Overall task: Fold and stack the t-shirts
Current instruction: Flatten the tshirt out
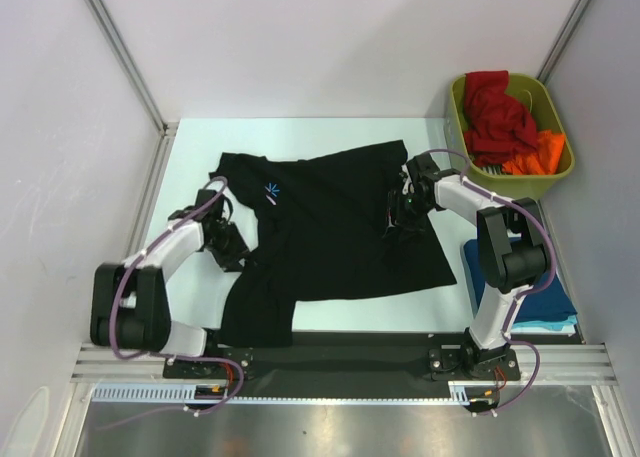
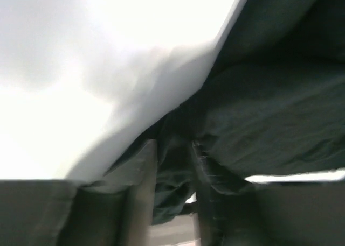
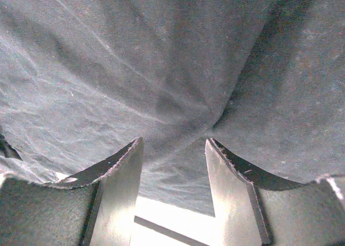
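- The black short-sleeved cloth t-shirt (image 1: 340, 227) with a small light-blue chest print lies face up and rumpled across the middle of the pale table (image 1: 300, 142). Its lower left part is bunched toward the near edge.
- The left gripper (image 1: 228, 241) sits at the shirt's left edge. In its wrist view the jaws are narrow, with a fold of black cloth between the closing fingers (image 2: 141, 197), not yet pinched. The bite may be thin, so a quick pull could let the edge slip out.
- The right gripper (image 1: 400, 215) is on the shirt's right side. Its fingers (image 3: 116, 176) stand partway apart with cloth across the gap, and it cannot be told whether they clamp it. If they do not, a lift would raise one side only and skew the fold.
- Either pinch may catch both layers, dragging the whole shirt instead of folding it.
- The right arm works near the folded dark-blue and teal shirts (image 1: 545, 302) at the table's right. A wide swing could knock that stack.
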You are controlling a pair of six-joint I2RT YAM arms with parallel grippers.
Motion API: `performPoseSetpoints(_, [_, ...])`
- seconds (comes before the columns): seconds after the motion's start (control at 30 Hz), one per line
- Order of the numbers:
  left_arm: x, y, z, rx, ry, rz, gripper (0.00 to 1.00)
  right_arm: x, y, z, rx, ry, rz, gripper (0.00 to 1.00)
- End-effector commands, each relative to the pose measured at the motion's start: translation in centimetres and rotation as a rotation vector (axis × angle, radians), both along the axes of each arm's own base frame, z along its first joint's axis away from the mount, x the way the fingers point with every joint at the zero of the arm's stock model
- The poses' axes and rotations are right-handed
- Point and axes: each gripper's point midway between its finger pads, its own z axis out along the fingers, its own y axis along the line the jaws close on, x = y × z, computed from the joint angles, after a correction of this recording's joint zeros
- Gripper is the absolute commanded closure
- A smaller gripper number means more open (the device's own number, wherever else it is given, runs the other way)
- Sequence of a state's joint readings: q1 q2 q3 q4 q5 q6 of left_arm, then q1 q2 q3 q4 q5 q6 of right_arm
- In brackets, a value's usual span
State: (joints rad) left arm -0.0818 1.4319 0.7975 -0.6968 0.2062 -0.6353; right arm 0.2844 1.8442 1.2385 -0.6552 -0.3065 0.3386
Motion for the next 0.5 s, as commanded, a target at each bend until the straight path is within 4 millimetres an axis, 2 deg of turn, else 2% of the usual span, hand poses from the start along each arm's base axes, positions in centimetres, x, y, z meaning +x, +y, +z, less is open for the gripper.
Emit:
performPoseSetpoints(0.0, [1.0, 2.0, 3.5, 0.093, -0.129, 0.122, 0.69, 0.5, 0.8, 1.0, 0.031, -0.035, 0.016, 0.44])
performPoseSetpoints(0.03, [1.0, 2.6, 4.2, 0.121, -0.149, 0.151, 0.82, 0.4, 0.8, 0.9, 0.026, -0.033, 0.018, 0.44])
performPoseSetpoints(0.07, [0.9, 3.2, 5.6, 0.138, -0.192, 0.183, 0.91, 0.4, 0.6, 0.7, 0.013, -0.026, 0.010, 0.44])
performPoseSetpoints(0.1, [0.1, 5.3, 6.2, 0.237, -0.179, 0.292, 0.99, 0.3, 0.5, 0.4, 0.001, -0.017, 0.005, 0.44])
performPoseSetpoints(0.13, [-0.5, 6.2, 6.8, 0.272, -0.182, 0.355, 1.00, 0.0, 0.3, 0.2, -0.008, -0.001, -0.007, 0.44])
performPoseSetpoints(0.17, [-2.5, 7.1, 7.9, 0.305, -0.172, 0.419, 1.00, 0.0, -0.2, -0.2, -0.037, 0.003, -0.021, 0.44])
performPoseSetpoints(0.2, [-3.3, 8.8, 8.8, 0.360, -0.181, 0.591, 1.00, -0.2, -0.5, -0.5, -0.056, 0.020, -0.031, 0.44])
performPoseSetpoints(0.27, [-5.6, 9.5, 10.1, 0.339, -0.243, 0.714, 1.00, -0.2, -0.7, -0.8, -0.065, 0.022, -0.035, 0.44])
performPoseSetpoints(0.3, [-6.2, 9.4, 9.6, 0.309, -0.257, 0.761, 1.00, -0.2, -0.7, -0.8, -0.064, 0.020, -0.032, 0.44])
performPoseSetpoints(0.33, [-6.3, 8.9, 9.5, 0.270, -0.281, 0.755, 1.00, -0.3, -0.6, -0.8, -0.058, 0.025, -0.030, 0.44])
performPoseSetpoints(0.37, [-3.6, 8.0, 10.4, 0.175, -0.402, 0.728, 1.00, -0.4, -0.5, -0.8, -0.052, 0.028, -0.025, 0.44])
performPoseSetpoints(0.4, [-2.9, 7.5, 9.4, 0.166, -0.452, 0.575, 0.93, -0.4, -0.4, -0.6, -0.045, 0.026, -0.021, 0.44])
performPoseSetpoints(0.43, [-1.8, 5.0, 10.0, 0.039, -0.485, 0.453, 0.71, -0.4, 0.0, -0.4, -0.027, 0.024, -0.016, 0.44])
performPoseSetpoints(0.47, [-0.5, 4.7, 10.8, 0.028, -0.534, 0.422, 0.50, -0.4, 0.1, -0.1, -0.016, 0.019, -0.012, 0.44])
